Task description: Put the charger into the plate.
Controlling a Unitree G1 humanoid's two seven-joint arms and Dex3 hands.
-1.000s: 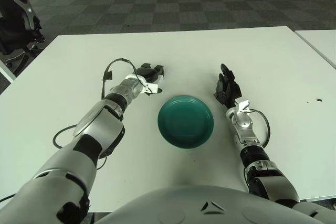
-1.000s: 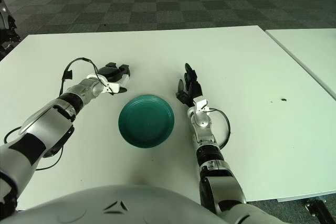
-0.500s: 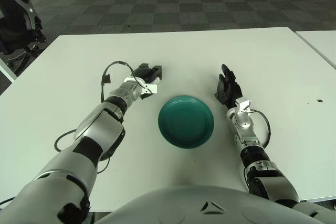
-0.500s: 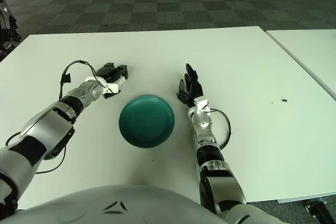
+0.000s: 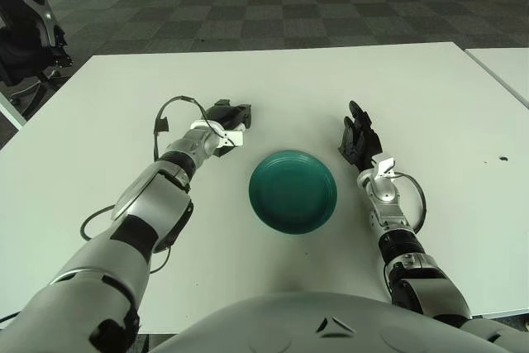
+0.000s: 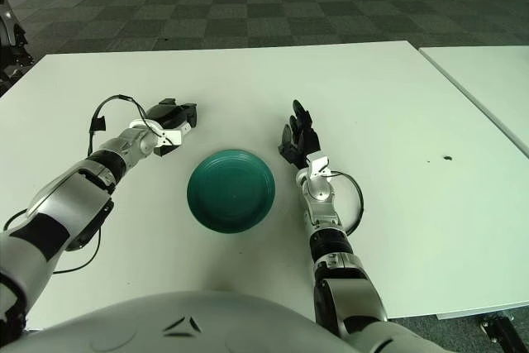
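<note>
White counter (image 5: 430, 88) fills most of what I see, with a dark checked floor (image 5: 273, 6) behind it. Nearest to me on the counter sits the green plate (image 5: 293, 190), and it has nothing in it. Just to its right I see my right hand (image 5: 358, 140), fingers pointing up and loose, holding nothing. A little farther back, to the left of the plate, my left hand (image 5: 231, 118) is low over the counter. Its dark fingers are bunched around something small and white at that spot. I cannot tell if that is the charger, and I cannot make out the charger anywhere else on the counter.
</note>
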